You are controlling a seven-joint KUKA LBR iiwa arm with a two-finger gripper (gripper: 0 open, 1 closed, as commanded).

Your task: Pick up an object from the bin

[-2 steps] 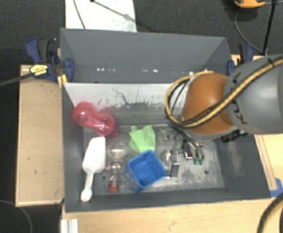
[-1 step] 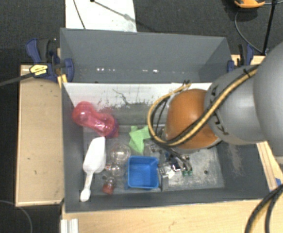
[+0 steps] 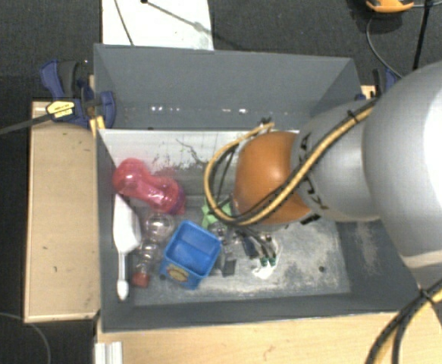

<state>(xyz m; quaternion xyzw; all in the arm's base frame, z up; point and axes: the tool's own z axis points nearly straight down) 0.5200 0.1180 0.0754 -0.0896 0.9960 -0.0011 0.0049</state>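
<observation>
Grey metal bin [image 3: 321, 258] holds a heap at its left: pink lump [image 3: 146, 186], clear bottle [image 3: 151, 237], blue cup [image 3: 192, 252]. Gripper [image 3: 257, 250] hangs low at the near middle, just over a small white-and-green piece [image 3: 266, 270]; whether it is open or closed I cannot tell. That piece looks light and stiff, probably best pinched across its narrow width.

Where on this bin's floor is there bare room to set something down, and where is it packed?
Bare floor lies at the right of the bin, between the gripper and the right wall. The left end is crowded: a pink lumpy thing, a white utensil, a clear bottle and a blue square tub lie close together.
</observation>
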